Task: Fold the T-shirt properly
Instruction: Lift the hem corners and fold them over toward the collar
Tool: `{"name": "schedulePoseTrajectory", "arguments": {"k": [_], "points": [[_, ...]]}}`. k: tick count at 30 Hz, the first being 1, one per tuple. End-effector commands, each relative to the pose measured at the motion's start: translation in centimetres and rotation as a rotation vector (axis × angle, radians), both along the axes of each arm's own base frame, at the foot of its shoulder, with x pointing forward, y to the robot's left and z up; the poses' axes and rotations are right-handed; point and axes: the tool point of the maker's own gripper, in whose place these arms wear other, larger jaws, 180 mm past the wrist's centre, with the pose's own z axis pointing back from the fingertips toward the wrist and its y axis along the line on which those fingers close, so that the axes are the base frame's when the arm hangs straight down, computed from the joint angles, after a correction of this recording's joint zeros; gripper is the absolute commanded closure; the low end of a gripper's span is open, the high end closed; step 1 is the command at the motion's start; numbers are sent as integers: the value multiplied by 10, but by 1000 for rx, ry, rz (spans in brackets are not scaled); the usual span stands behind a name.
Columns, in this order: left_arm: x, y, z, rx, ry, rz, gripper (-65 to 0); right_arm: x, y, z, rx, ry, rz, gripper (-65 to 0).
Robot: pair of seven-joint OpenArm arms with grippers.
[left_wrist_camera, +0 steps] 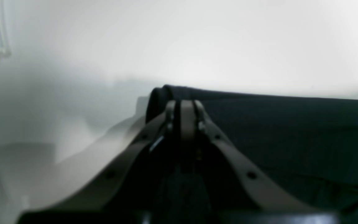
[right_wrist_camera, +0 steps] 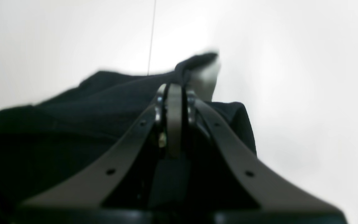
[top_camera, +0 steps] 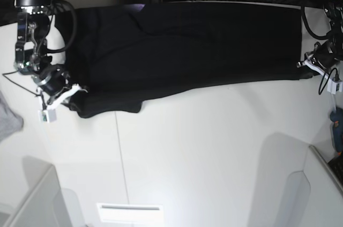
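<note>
The white table (top_camera: 203,146) fills the room's middle, and the black T-shirt (top_camera: 182,50) lies stretched wide across its far half. Right gripper (top_camera: 77,89) pinches the shirt's edge by the sleeve, jaws clamped tight on cloth. Left gripper (top_camera: 301,64) is closed too, nipping the opposite edge. A small grey cloth (top_camera: 8,117) sits at the table's margin.
</note>
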Motion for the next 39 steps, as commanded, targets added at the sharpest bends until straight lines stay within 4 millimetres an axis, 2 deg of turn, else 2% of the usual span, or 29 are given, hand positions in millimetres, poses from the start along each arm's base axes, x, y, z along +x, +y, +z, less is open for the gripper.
{"name": "schedulePoseTrajectory", "arguments": {"k": [1,4,7,11,15,24,34,39], "points": [[7,15,20,32,-58,18,0,6,-5,16,-10,-50,3,0],[4,25,25,37,-72,50,0,-6,-9,17,-19,-37,-5,0],[-3,25,22,31,-32,46,0,-15,-4,14,-10,-24,-2,0],[3,13,33,45,-59,5,0,-27,-6,15,5,-4,-28,0],[2,2,37,40,-77,-11,0,-41,-8,21,6,0,-44,0],[-17,4,25,55,-20,-17,0,-64,-1,21,-13,24,-19,0],[-28,5,19,55,10,-17,0,-84,1,10,-18,68,-12,0],[-34,4,14,51,27,-15,0,-90,-12,20,-17,52,-51,0]]}}
